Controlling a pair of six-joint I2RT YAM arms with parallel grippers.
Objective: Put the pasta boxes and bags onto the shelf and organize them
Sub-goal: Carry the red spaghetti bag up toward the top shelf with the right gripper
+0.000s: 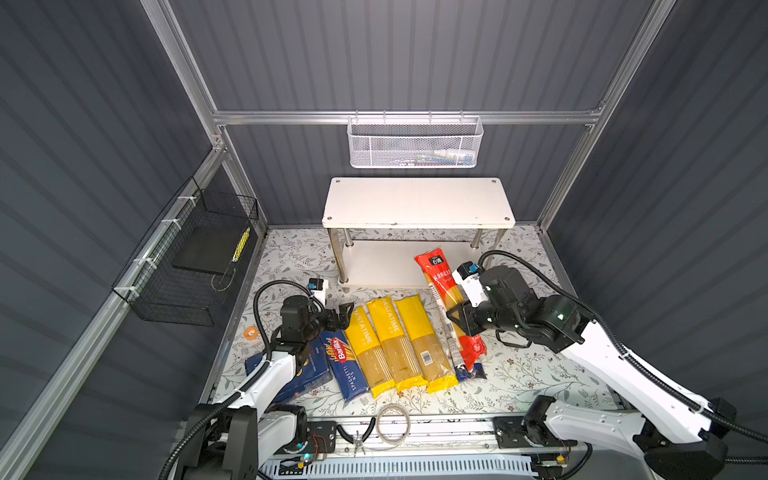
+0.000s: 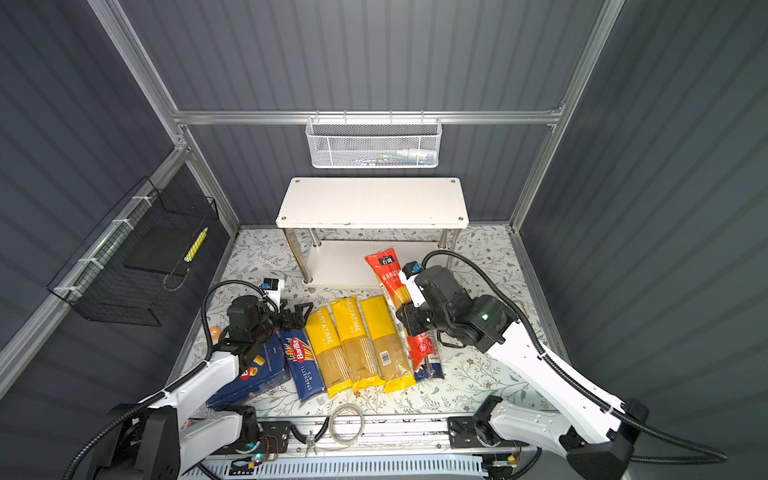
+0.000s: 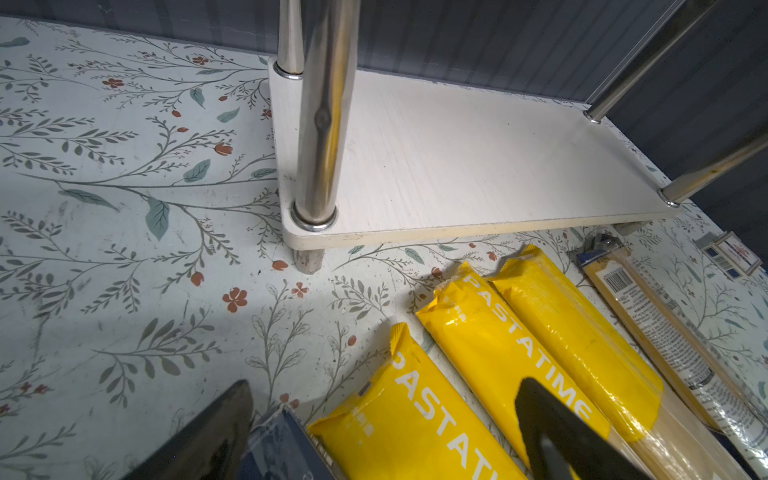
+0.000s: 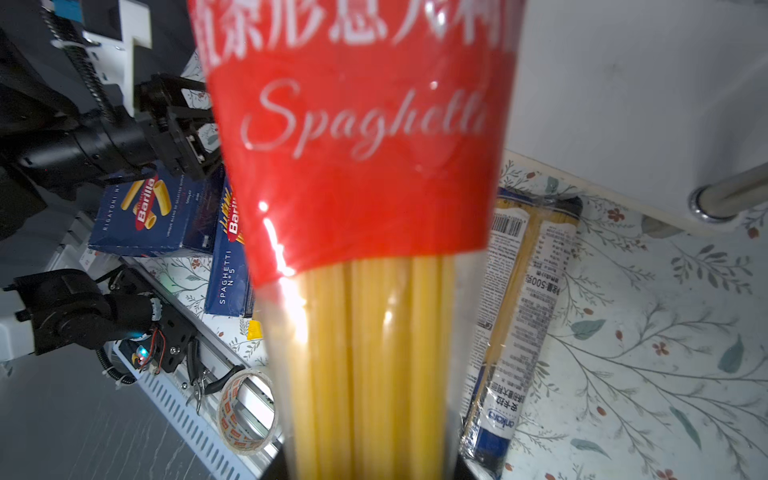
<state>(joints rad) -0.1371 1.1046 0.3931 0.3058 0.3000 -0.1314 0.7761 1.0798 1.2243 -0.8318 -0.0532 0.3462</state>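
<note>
My right gripper (image 1: 456, 318) (image 4: 370, 465) is shut on the red bag (image 1: 441, 276) (image 4: 357, 166). The bag is held off the table, its far end by the shelf's lower board (image 3: 478, 166). The white shelf (image 1: 417, 201) stands at the back with both boards bare. Three yellow bags (image 1: 395, 336) lie side by side in the middle, and the clear bag with a dark-blue end (image 4: 523, 316) lies beside them, under the red one. The spaghetti box (image 1: 347, 365) and the wide box (image 1: 309, 374) lie to the left. My left gripper (image 1: 345, 316) (image 3: 384, 392) hangs open over the leftmost yellow bag's far end.
A white mesh basket (image 1: 415, 143) hangs on the back wall above the shelf. A black wire basket (image 1: 187, 266) hangs on the left wall. A tape roll (image 1: 392, 424) and pliers (image 1: 357, 436) lie at the front rail. A small orange thing (image 1: 250, 332) lies at the left.
</note>
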